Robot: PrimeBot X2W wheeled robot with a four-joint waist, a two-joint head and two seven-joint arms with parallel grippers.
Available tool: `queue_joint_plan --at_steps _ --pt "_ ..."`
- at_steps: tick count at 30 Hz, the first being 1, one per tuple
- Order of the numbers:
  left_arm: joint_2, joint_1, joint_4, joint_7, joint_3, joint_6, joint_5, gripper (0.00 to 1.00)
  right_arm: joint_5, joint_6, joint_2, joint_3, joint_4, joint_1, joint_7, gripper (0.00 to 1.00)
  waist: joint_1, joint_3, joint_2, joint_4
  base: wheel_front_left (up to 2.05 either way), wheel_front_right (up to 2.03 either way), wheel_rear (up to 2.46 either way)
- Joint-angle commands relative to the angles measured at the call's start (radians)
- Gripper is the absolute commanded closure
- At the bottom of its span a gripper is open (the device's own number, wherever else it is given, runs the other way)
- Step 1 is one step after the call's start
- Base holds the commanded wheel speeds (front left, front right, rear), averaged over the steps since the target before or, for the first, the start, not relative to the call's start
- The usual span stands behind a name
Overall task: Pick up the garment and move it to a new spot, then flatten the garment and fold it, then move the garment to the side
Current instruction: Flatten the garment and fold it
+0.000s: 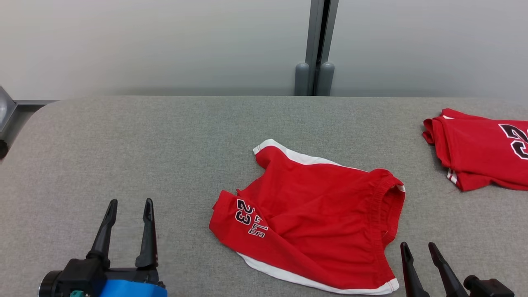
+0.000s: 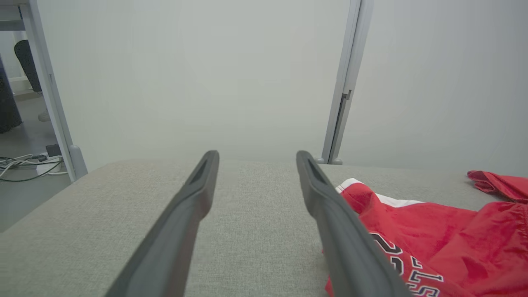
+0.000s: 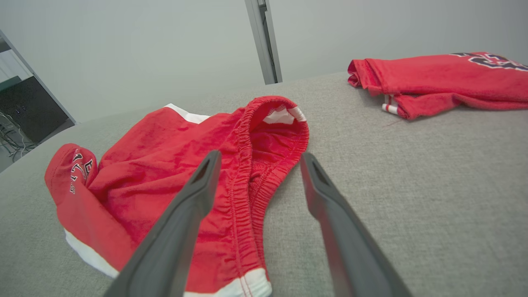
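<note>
Grey woven cloth covers the table, which runs the full width of the head view in front of a pale wall.

At the lower left the left gripper is over bare cloth. Its two dark fingers are spread apart with nothing between them, and a blue band wraps the wrist behind it. A clear strip of table separates it from the garment.

Near the middle of the table, a little right of centre and toward the near edge, lie the red shorts. They have white trim and are rumpled rather than flat. One leg, bearing a black-and-white "23" and some lettering, is turned over at the left end. The gathered elastic waistband gapes open at the right end. Behind them a grey post rises at the table's far edge.

At the lower right the right gripper is just beside the near-right corner of the shorts, its fingers released and wide. In the right wrist view the waistband lies under and between those fingers. Whether they touch the fabric I cannot tell.

At the far right, well apart from the shorts, a folded red jersey with dark numerals rests on the table, cut off by the picture's edge.
</note>
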Motion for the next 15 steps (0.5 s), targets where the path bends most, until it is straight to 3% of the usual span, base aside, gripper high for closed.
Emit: queue_joint_plan --at_steps 1,15 --pt "-0.008 0.019 -0.013 -0.004 0.02 0.0 0.013 0.0 -0.001 0.0 -0.001 -0.004 0.002 0.016 -0.003 0.0 0.0001 -0.006 0.0001 0.002 0.0 0.0 0.0" --pt "-0.051 0.068 -0.019 -0.004 0.105 -0.021 0.066 0.0 -0.03 0.0 -0.015 0.025 0.102 0.019 0.041 0.0 0.0001 -0.03 0.0001 0.004 0.0 0.0 0.0"
